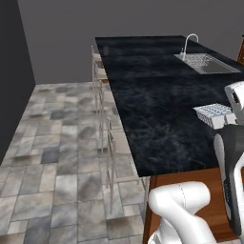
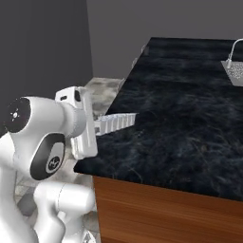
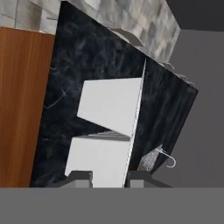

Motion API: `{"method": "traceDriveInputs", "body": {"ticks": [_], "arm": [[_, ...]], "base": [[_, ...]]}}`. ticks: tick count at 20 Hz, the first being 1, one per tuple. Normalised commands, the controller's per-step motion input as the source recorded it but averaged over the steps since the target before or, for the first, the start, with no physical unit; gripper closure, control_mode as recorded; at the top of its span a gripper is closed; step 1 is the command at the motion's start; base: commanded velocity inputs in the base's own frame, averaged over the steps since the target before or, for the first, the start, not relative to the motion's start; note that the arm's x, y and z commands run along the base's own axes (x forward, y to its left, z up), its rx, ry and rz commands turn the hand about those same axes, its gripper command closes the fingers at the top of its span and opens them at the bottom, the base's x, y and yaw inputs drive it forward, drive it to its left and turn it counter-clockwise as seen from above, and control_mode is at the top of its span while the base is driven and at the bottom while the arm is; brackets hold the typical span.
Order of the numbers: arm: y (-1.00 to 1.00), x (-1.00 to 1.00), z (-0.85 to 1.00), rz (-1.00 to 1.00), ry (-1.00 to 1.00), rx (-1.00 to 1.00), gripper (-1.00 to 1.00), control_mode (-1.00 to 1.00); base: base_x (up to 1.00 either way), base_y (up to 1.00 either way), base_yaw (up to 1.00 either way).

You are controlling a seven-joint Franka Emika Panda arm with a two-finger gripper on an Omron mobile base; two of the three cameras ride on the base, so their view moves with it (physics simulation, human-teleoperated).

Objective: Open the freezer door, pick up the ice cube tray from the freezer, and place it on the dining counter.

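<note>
Tray first: your ice cube tray (image 1: 213, 114) hangs above the dining counter (image 1: 157, 95), over the black stone near the counter's end closest to the robot. In the left base view you see its grid of small cells facing up. In the right base view the tray (image 2: 115, 123) sticks out sideways from the hand, its ribbed edge well above the stone with a large gap below it.

Your gripper (image 3: 109, 177) is pinching the tray. In the hand view the two dark fingertips (image 3: 78, 177) stand either side of the pale plastic (image 3: 109, 109), which runs up from between them and hides much of the stone behind it. You cannot tell from this angle how deep the fingers reach into the cells.

Look further along the dining counter and you find a steel sink (image 1: 206, 63) with a curved tap (image 1: 189, 42) set into the far part of the top, well apart from the tray. Bar stools (image 1: 102, 95) line the counter's side toward the grey tiled floor (image 1: 47, 143). Reddish-brown wood panels (image 2: 166, 213) close the counter's near end below the stone.
</note>
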Motion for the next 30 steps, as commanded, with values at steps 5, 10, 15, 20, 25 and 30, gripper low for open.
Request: {"method": "traceDriveInputs", "body": {"ticks": [5, 10, 15, 20, 25, 30], "arm": [[-0.14, 1.0, -0.57, 0.32, 0.03, 0.02, 1.0, -1.0], [0.04, 1.0, -0.89, 0.26, 0.14, -0.01, 1.0, -1.0], [0.04, 0.54, -0.73, 0.08, 0.04, 0.0, 1.0, -1.0], [0.0, 0.2, -0.84, 0.0, 0.05, 0.0, 1.0, -1.0], [-0.01, 0.12, -0.72, 0.0, 0.07, 0.0, 1.0, -1.0], [0.0, 0.44, -0.65, 0.0, 0.03, 0.0, 1.0, -1.0]], "base": [[0.0, 0.0, 0.0], [0.0, 0.0, 0.0], [0.0, 0.0, 0.0], [0.0, 0.0, 0.0], [0.0, 0.0, 0.0], [0.0, 0.0, 0.0]]}}
